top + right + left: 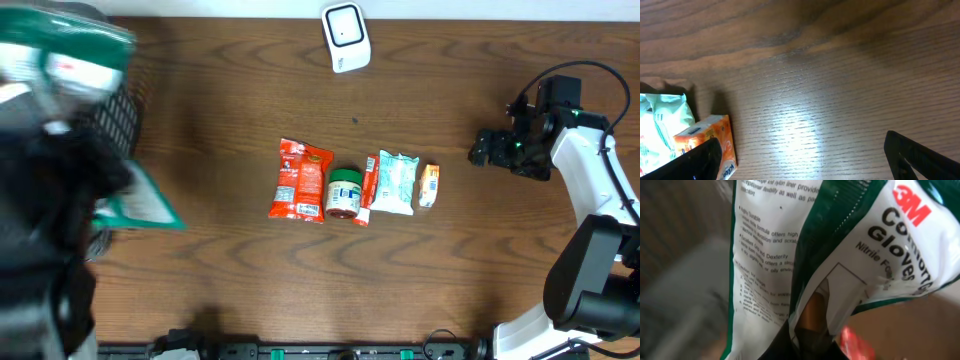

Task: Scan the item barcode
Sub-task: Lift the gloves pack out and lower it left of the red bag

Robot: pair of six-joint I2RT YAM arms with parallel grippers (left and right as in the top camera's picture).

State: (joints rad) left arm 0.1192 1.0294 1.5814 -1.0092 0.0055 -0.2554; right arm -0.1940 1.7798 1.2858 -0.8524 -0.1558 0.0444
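The brown counter (pixel 200 290) has a grey basket (pixel 118 118) at ten o'clock. I cannot tell what is inside. At nine o'clock the left pincer (pixel 805 347) is clenched on the green glove pack (pixel 770 255). At three o'clock the right pincer (pixel 800 142) gapes wide and holds nothing.

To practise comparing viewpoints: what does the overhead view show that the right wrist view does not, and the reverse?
Only overhead: the white scanner, red packet, green-lidded jar and green glove packet. Only right wrist: a close view of the right gripper with its fingers standing wide open. Both: the orange box, pale green packet and wooden table.
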